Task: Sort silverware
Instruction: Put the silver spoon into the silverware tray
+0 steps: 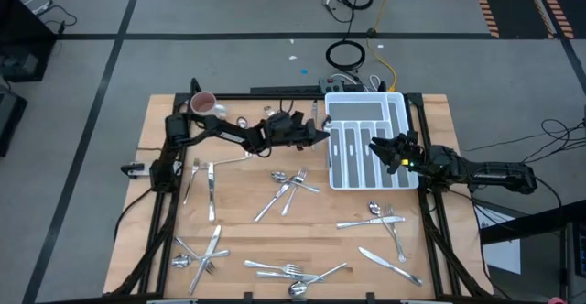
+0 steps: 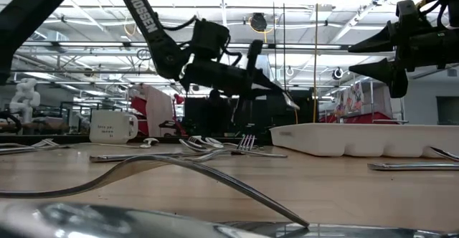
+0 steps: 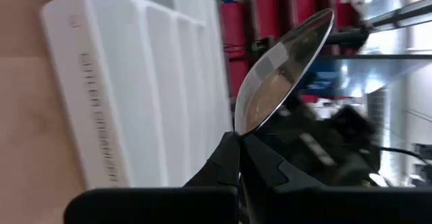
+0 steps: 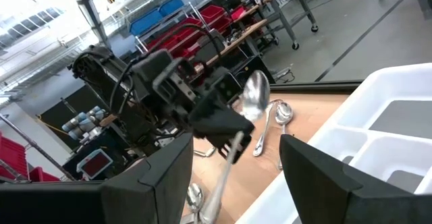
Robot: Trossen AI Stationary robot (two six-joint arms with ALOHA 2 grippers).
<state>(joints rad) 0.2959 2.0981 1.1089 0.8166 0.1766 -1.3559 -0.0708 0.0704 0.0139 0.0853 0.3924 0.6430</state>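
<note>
Left gripper (image 3: 237, 158): fingers closed on the handle of a spoon (image 3: 280, 75), whose bowl stands out past the fingertips. In the high view this gripper (image 1: 316, 132) is above the table, just beside the left edge of the white cutlery tray (image 1: 396, 112), with the left arm reaching across from the table's left side. In the low view the held spoon is clear of the tabletop, angled down toward the tray (image 2: 323, 139). Right gripper (image 1: 380, 150): fingers partly open, holding nothing, positioned over the tray's right half and raised well above it in the low view (image 2: 373, 57). The right wrist view faces the left gripper and the spoon bowl (image 4: 255, 97) between its own two fingers. The tray has several long compartments; all are empty. The remaining silverware (image 1: 291, 187) lies scattered on the wooden table (image 1: 243, 217): forks, spoons and knives in loose groups at the middle, along the near edge, at the left side and below the tray. A white mug (image 1: 203, 103) with a pink inside stands at the far left corner.
</note>
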